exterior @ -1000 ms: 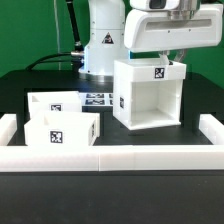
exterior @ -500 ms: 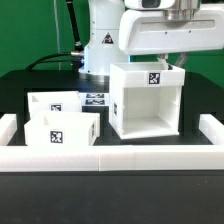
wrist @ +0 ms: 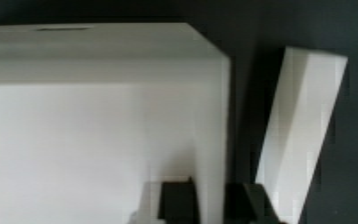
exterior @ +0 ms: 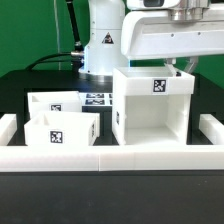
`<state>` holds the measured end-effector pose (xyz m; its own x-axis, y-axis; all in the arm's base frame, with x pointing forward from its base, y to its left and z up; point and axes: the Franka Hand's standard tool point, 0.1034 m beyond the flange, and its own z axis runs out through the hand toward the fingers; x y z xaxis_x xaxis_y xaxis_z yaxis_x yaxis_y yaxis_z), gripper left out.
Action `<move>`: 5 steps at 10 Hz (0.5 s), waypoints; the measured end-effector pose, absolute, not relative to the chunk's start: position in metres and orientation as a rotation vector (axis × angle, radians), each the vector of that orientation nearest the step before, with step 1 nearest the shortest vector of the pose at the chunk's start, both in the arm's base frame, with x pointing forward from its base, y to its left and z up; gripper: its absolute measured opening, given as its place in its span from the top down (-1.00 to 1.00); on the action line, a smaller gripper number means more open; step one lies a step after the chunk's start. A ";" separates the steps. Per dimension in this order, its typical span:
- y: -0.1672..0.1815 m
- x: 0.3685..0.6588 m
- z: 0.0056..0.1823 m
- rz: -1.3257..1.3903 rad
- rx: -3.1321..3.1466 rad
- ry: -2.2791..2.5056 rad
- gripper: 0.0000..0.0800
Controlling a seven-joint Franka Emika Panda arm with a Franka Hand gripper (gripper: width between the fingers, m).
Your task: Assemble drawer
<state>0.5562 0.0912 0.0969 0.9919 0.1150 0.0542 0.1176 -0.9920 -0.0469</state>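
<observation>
While the gripper (wrist: pixel 213 203) is clamped on a side wall of the box shell (exterior: pixel 152 105), just to the exterior view's right of the marker board (exterior: pixel 97 99) (front tray (exterior: pixel 62 135) and rear tray (exterior: pixel 46 101) on its other side), we should keep the shell level and move slowly, lest it pivot.

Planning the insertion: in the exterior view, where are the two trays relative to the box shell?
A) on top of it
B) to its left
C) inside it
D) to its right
B: front tray and rear tray both stand at the box shell's left, apart from it.
</observation>
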 end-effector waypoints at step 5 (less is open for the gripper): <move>0.097 0.579 0.098 -0.121 -3.077 -0.121 0.91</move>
<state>0.5794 0.0965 0.0979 0.9938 0.0761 0.0809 0.0808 -0.9951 -0.0563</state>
